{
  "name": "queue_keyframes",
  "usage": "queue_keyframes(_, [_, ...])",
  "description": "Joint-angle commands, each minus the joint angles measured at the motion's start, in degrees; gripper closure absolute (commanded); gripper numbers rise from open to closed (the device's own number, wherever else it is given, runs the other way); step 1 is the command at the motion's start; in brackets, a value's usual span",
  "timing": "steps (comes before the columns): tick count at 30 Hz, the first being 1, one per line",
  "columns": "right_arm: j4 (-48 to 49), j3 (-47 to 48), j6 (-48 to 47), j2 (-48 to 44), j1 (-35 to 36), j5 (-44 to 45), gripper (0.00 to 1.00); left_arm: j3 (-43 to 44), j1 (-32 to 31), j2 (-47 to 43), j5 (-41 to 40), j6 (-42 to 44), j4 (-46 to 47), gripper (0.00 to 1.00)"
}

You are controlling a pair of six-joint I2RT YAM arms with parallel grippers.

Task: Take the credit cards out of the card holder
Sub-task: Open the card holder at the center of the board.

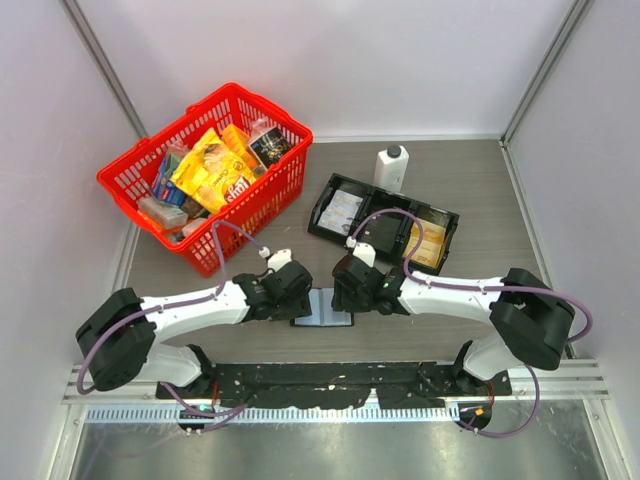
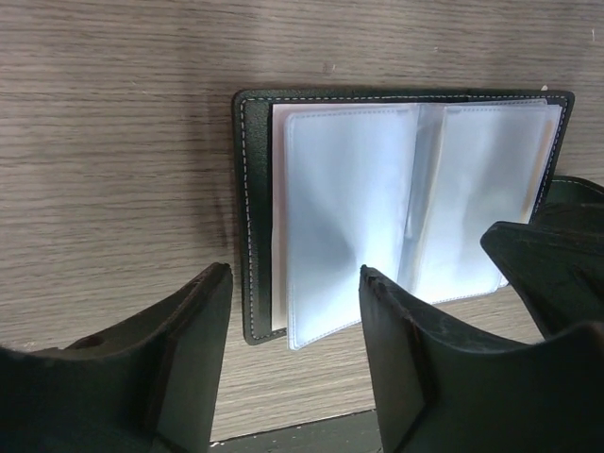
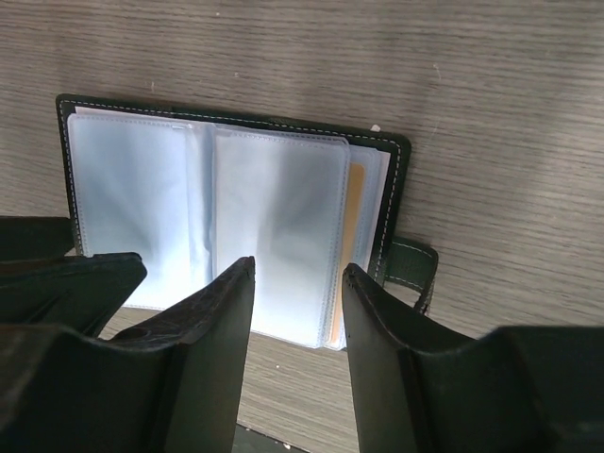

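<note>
My left gripper (image 2: 293, 354) and right gripper (image 3: 297, 340) gape empty, with the card holder (image 2: 377, 217) lying open just up-frame, long axis crosswise.

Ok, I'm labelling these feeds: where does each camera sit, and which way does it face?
Top: above and behind the arms, looking down on the table; both arms show.
Left wrist: on the left arm, looking down past the left gripper at the open wallet.
Right wrist: likewise, past the right gripper.
Shared: all show the wallet.
</note>
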Motion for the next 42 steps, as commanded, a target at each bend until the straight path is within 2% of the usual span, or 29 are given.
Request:
queue_keyframes(1, [2.9,2.2,-1.2,1.1,0.3,0.2,0.53,1.3,0.2,1.4,1.7,-0.2,3.7,0.43])
queue_keyframes(9, [2.9,0.7,0.1,2.5,0.3,0.0,0.53,-0.3,0.2,3.1,4.1,-1.5,6.9,0.57])
queue_keyframes(20, [6.4,-0.7,0.6,3.1,0.3,-6.0,0.54,-3.0,0.2,0.7,5.4,-3.2,10.5,0.92])
queue_keyframes(31, [13.7,-0.7,1.2,3.4,0.3,-14.6,0.55,-4.3,0.2,1.6,6.8,-5.4,15.1,1.00])
queue_keyframes(42, [11.4,3.6,-0.1,0.0,0.3,-16.8,0.57,-5.0,0.2,1.7,7.6,-6.6,17.8,1.00])
